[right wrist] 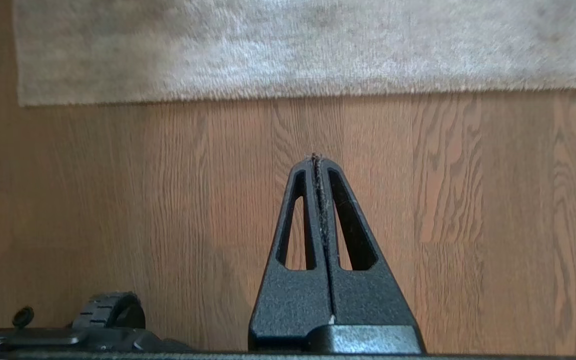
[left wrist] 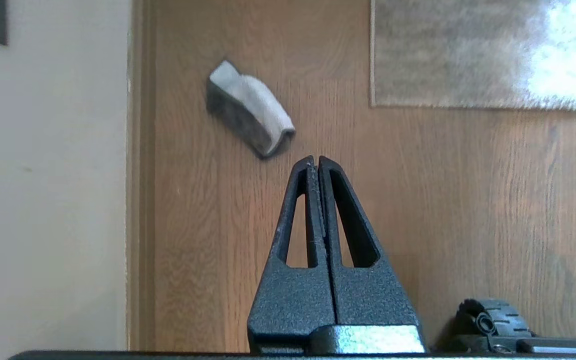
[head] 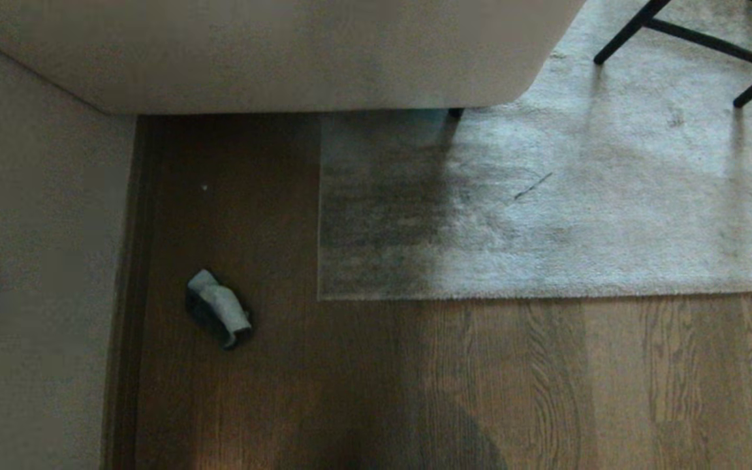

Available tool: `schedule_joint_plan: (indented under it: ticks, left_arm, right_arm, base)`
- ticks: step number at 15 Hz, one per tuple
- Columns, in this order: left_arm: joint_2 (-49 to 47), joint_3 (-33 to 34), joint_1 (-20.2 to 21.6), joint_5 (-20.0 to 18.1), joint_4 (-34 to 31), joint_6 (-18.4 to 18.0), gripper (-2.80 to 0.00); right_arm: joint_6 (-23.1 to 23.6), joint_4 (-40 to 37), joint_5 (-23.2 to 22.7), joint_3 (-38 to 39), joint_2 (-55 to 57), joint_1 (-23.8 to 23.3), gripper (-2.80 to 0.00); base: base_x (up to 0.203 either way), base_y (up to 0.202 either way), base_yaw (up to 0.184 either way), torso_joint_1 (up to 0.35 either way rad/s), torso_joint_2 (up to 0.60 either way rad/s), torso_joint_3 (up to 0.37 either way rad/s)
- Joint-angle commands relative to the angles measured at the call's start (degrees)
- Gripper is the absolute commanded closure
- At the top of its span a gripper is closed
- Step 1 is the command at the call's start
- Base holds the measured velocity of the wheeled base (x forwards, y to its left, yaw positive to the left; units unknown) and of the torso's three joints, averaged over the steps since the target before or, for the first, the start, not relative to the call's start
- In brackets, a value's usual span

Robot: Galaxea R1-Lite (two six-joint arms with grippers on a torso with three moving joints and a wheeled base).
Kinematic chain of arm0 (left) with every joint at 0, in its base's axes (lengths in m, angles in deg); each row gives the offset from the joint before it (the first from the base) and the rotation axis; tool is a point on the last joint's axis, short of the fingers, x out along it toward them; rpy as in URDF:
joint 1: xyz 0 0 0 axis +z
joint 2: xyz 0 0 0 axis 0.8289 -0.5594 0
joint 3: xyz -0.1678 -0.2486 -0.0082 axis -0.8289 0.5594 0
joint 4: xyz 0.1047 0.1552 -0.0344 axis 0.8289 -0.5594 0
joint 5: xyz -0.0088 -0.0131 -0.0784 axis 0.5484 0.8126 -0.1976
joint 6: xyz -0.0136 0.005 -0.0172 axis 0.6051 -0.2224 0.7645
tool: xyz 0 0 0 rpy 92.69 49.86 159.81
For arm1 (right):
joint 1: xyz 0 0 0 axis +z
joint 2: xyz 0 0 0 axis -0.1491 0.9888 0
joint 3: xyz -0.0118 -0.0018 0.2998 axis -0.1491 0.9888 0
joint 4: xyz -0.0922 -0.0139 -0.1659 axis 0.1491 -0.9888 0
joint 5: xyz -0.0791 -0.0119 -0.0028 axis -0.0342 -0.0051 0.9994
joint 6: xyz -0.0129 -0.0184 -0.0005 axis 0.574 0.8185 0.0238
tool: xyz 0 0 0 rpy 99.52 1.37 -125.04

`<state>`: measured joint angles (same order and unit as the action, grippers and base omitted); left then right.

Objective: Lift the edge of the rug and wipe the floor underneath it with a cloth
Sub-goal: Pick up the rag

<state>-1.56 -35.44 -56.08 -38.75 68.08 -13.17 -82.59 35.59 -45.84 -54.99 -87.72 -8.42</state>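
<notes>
Left pincer (left wrist: 316,159): fingers pressed together, pinching nothing; it hangs above the bare floor (left wrist: 418,210) and is out of the head view.
Wall and skirting (head: 36,196): bound the scene on the robot's left, just beside the cloth's strip of floor.
Cloth (head: 219,308): crumpled grey-blue rag lying on the floor between the wall and the rug's side border, apart from both.
Cloth from left pincer: in the left wrist view the cloth (left wrist: 250,107) sits ahead of the closed tips and a little toward the wall side, near but not touching.
Cloth long axis: runs slantwise, from the wall-side far end to the near end that points roughly back at the left pincer.
Nearer arm, as a judgement: the left one, since the cloth shows only in its wrist view.
Rug edge (head: 546,292): straight near border lying flat on the floor, with its square corner (head: 321,297) to the right of the cloth.
Sofa (head: 271,59): stands over the far end of the rug.
Right pincer (right wrist: 316,159): fingers pressed together, empty, above the floor.
Rug edge from right pincer: the border (right wrist: 318,92) lies straight ahead of the tips, across their line, well short of contact.
Likely split, as a judgement: left fetches the cloth, right lifts the rug edge; neither step is begun.
</notes>
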Motion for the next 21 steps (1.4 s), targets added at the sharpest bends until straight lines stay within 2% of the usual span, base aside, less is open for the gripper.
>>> schedule_joint_plan:
  ticks: [1, 21]
  left_arm:
    - [0.00, 0.01, 0.01, 0.00, -0.02, 0.04, 0.00]
    - [0.00, 0.01, 0.01, 0.00, -0.02, 0.13, 0.00]
  right_arm:
    - [-0.02, 0.00, 0.00, 0.00, 0.09, 0.02, 0.00]
    - [-0.02, 0.00, 0.00, 0.00, 0.09, 0.02, 0.00]
  base:
    - [0.000, 0.000, 0.000, 0.006, 0.00, -0.189]
    - [0.000, 0.000, 0.000, 0.002, 0.00, -0.198]
